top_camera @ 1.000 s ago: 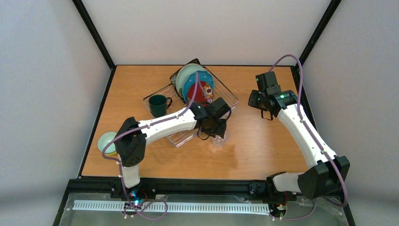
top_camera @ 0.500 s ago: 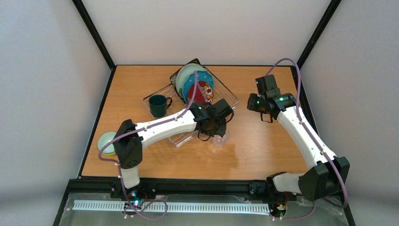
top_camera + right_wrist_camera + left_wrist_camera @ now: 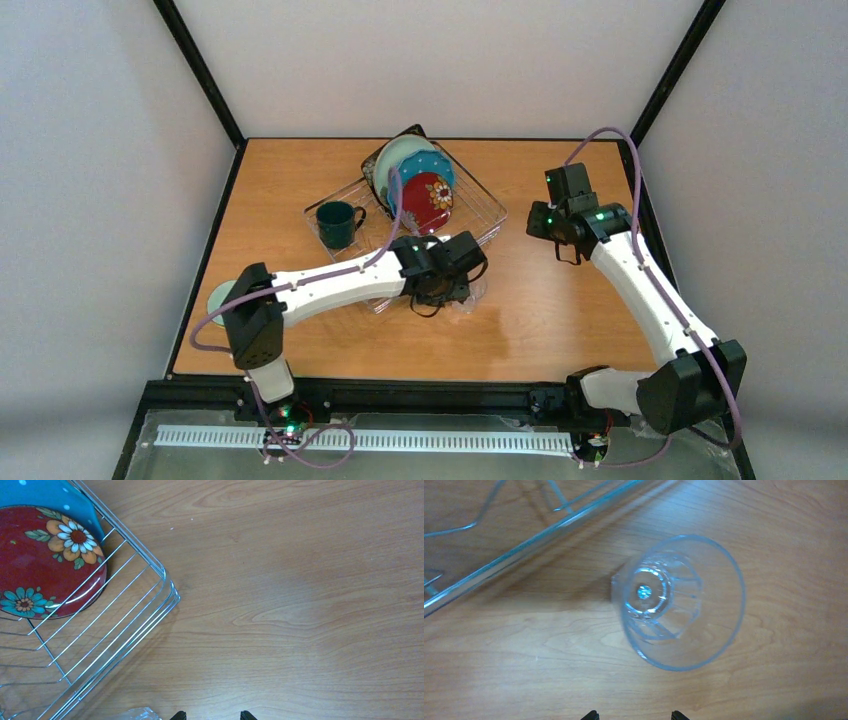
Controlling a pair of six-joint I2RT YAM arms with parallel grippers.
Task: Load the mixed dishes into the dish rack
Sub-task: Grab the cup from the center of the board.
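Observation:
A clear glass cup (image 3: 679, 602) stands upright on the wooden table, just outside the dish rack's (image 3: 524, 545) metal rim. My left gripper (image 3: 634, 716) hangs over it, open, with nothing between the fingertips; from the top it (image 3: 455, 285) hides most of the cup (image 3: 472, 296). In the dish rack (image 3: 480, 215) stand a pale mint plate (image 3: 398, 155), a blue dotted plate (image 3: 428, 168) and a red floral plate (image 3: 428, 200). A dark green mug (image 3: 335, 223) sits at the rack's left end. My right gripper (image 3: 212, 716) is open over bare table beside the rack's corner (image 3: 167, 587).
A mint bowl (image 3: 214, 298) peeks out behind my left arm's elbow near the table's left edge. Black frame posts run along the table's sides. In the right wrist view the red floral plate (image 3: 45, 565) and blue dotted plate (image 3: 55, 495) lean in the rack.
My left arm has dropped and pulled slightly toward the near edge, over the glass cup, uncovering the red plate and hiding more of the bowl. The right gripper shifted only a little.

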